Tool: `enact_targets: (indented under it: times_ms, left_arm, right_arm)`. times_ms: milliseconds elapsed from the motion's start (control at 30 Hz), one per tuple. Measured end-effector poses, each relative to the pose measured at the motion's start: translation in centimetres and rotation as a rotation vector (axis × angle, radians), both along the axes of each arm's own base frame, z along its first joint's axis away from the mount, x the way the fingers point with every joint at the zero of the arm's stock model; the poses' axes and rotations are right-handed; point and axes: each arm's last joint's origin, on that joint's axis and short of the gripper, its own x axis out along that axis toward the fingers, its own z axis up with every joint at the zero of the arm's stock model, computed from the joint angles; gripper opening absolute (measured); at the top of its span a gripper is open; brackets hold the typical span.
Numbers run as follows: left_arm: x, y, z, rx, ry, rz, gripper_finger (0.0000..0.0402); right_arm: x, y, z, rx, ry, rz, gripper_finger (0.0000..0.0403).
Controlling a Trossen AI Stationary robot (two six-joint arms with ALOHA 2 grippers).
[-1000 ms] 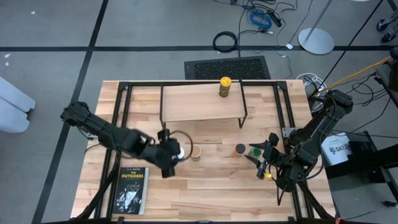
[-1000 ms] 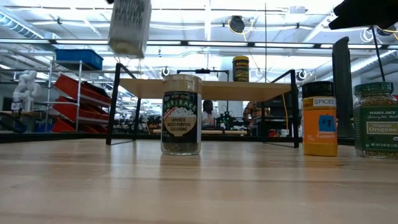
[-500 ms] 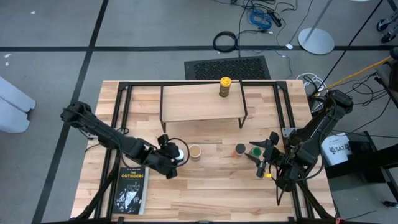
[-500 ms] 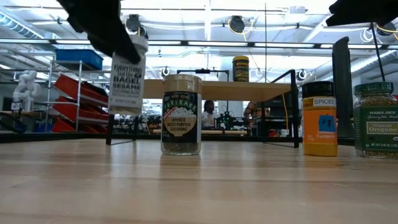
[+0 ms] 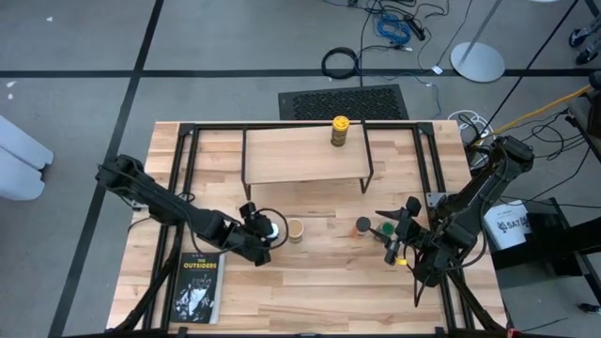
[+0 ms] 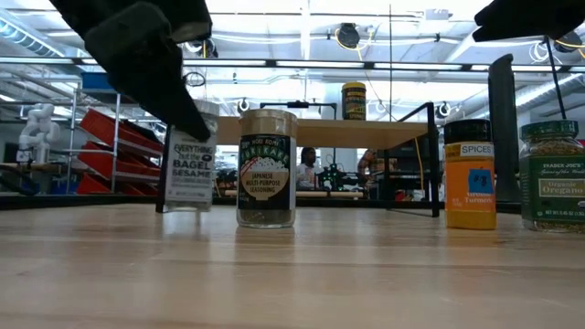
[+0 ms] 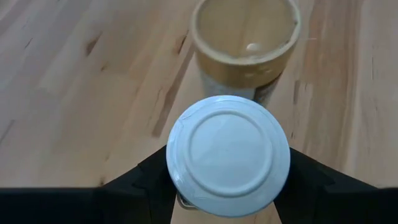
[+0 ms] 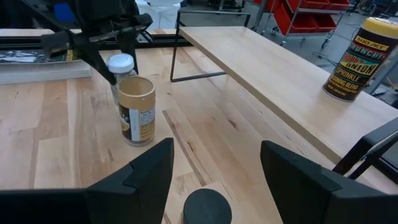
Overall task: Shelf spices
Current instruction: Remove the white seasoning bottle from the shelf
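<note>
My left gripper (image 5: 258, 235) is shut on the white-lidded spice jar (image 6: 189, 169), which is upright just left of the tan-lidded jar (image 5: 296, 229). Whether its base touches the table I cannot tell. The tan-lidded jar (image 6: 266, 169), the orange jar with the black lid (image 6: 470, 174) and the green-lidded jar (image 6: 551, 174) stand on their bases on the table. The yellow-lidded jar (image 5: 339, 130) stands on the shelf (image 5: 305, 155). My right gripper (image 5: 394, 239) hangs open by the green-lidded jar (image 5: 386, 228), above the black lid (image 8: 207, 208). My left gripper pinches the white-lidded jar between its two fingers (image 7: 152, 174), high on the body just under the lid (image 7: 228, 152). The fingers slant down from the table's left and near side. The jar stays upright, beside the tan-lidded jar (image 7: 245, 43).
A black book (image 5: 198, 286) lies near the front left edge. The shelf's thin black legs (image 6: 169, 151) stand behind the jars. Black rails frame the table (image 5: 188, 160). Bare wood lies between the shelf and the row of jars.
My left gripper has come down with the white-lidded jar, from high over the table to a lower height right beside the tan-lidded jar. The jar has stayed upright in the hold.
</note>
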Motion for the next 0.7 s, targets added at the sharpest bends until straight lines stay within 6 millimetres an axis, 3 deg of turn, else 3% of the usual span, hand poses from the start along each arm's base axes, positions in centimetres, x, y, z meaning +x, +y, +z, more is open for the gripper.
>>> enact_targets:
  times_ms: [267,700]
  left_arm:
    - [1.3,-0.3,-1.4,0.018,0.004,-0.049,0.0214]
    - [1.5,-0.3,-1.4,0.033,0.003,-0.085,0.0224]
  right_arm:
    - [0.0,0.0,0.0,-0.001,0.002,0.001,0.0228]
    - [0.0,0.0,0.0,-0.001,0.003,0.001,0.0228]
